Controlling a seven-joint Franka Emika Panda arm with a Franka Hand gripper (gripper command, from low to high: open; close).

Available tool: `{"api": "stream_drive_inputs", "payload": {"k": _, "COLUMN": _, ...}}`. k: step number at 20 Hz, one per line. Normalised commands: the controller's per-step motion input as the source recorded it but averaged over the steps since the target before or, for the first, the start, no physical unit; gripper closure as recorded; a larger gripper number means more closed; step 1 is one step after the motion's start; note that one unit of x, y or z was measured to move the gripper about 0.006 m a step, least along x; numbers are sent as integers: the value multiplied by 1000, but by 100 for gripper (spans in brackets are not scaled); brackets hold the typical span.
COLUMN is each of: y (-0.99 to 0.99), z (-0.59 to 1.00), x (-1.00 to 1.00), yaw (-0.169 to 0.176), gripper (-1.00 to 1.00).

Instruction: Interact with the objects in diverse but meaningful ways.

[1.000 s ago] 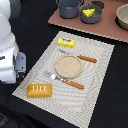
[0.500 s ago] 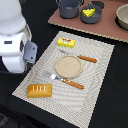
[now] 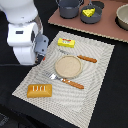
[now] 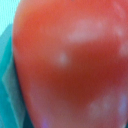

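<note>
A red tomato [image 4: 70,60] fills most of the wrist view at very close range, and no fingers show around it. In the exterior view my white arm stands at the left edge of the striped placemat [image 3: 95,75]. My gripper [image 3: 41,49] hangs at the arm's lower end, its jaws too small to read, and the tomato is mostly hidden there. A yellow red-marked packet [image 3: 66,43] lies on the mat's far part. The orange-brown bread loaf [image 3: 39,90] lies at its near left corner. The blue-grey pot [image 3: 69,7] stands at the back, beside a yellow cheese wedge [image 3: 89,12] in a dark bowl [image 3: 93,19].
A tan round plate [image 3: 67,66] sits mid-mat with an orange-handled knife [image 3: 86,59] behind it and an orange-handled fork [image 3: 68,81] in front. The pot and bowl rest on a brown board [image 3: 100,27]; another bowl [image 3: 123,17] is at the far right.
My arm has moved toward the exterior view's right, from beside the mat to over its left edge. The items on the mat have not moved.
</note>
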Motion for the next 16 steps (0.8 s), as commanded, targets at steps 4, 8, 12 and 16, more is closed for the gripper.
{"api": "stream_drive_inputs", "payload": {"k": 4, "y": 156, "z": 375, "x": 881, "yaw": -69, "gripper": 100}}
{"api": "stream_drive_inputs", "payload": {"k": 8, "y": 159, "z": 265, "x": 890, "yaw": -59, "gripper": 100}}
{"api": "stream_drive_inputs", "payload": {"k": 12, "y": 154, "z": 224, "x": 902, "yaw": -57, "gripper": 100}}
{"api": "stream_drive_inputs", "payload": {"k": 16, "y": 99, "z": 74, "x": 873, "yaw": -61, "gripper": 100}}
